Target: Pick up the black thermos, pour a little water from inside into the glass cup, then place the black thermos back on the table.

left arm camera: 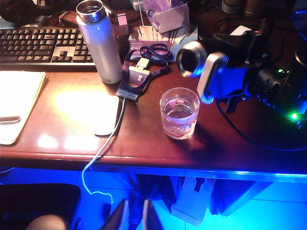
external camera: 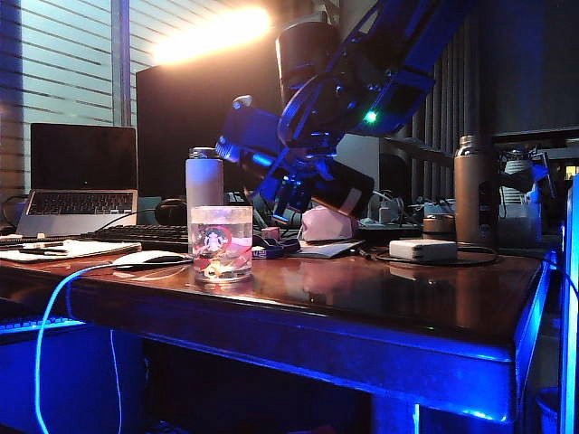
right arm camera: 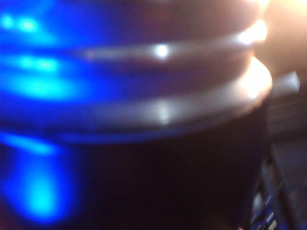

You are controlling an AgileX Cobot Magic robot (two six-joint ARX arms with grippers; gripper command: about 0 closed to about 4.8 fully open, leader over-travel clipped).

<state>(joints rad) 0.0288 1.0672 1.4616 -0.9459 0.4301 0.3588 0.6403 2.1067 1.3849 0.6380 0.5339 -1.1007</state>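
Risk noted — our right gripper (left arm camera: pixel 225 79), clamped on the tilted thermos (left arm camera: pixel 192 58), may overshoot the cup (left arm camera: pixel 179 113) and wet the desk (left arm camera: pixel 144 143); left gripper (left arm camera: pixel 132 215), nearly closed and empty, hangs off the desk edge.

Low front exterior; left wrist overhead; right wrist close-up

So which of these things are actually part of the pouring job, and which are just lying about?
In use: black thermos, tilted in the right gripper above the glass cup.

Lying about: white bottle, keyboard, mouse, lanyard, bronze bottle. Left gripper idles off the table.
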